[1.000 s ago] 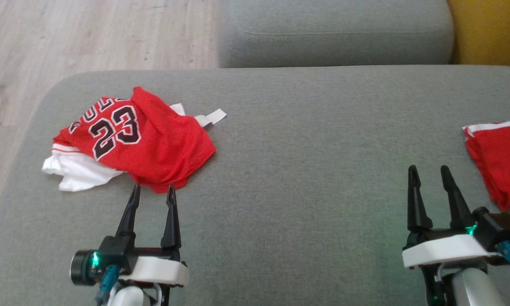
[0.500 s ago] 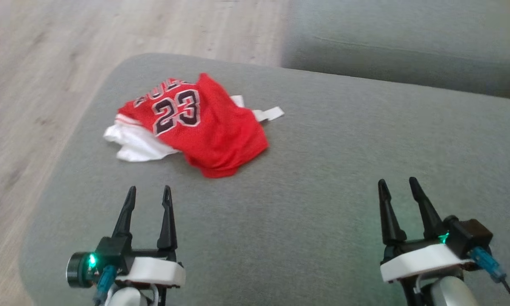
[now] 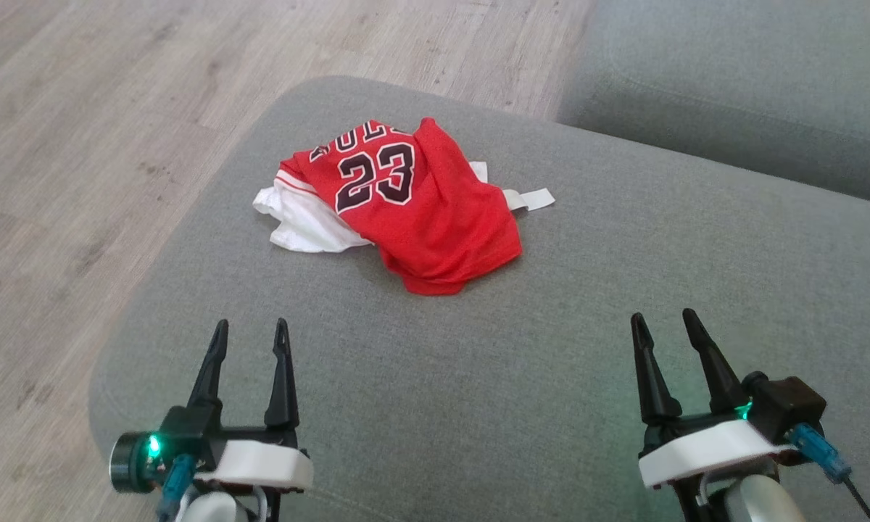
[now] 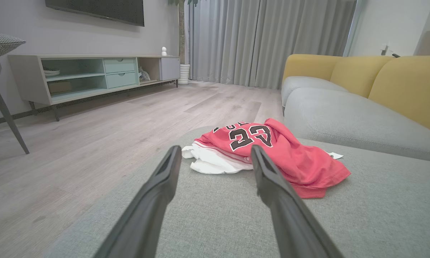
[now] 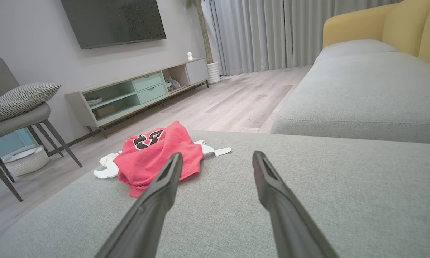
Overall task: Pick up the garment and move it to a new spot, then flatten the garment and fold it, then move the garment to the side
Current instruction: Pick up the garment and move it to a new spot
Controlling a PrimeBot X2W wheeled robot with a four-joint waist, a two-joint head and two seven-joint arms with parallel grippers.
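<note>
Head view: crumpled red garment (image 3: 435, 217) lies on the grey cushion (image 3: 478, 391) toward its far-left corner, ahead of both grippers and touching neither. Its long axis runs diagonally, far-left to near-right. Nearer tool is the left gripper (image 3: 251, 322), with the cloth ahead and slightly to its right; the right gripper (image 3: 661, 315) sits well apart. Both have fingers spread, holding nothing. Cushion weave looks flat and even. Wood floor (image 3: 80, 145) lies past the edge, with a grey sofa seat (image 4: 397, 82) alongside.
</note>
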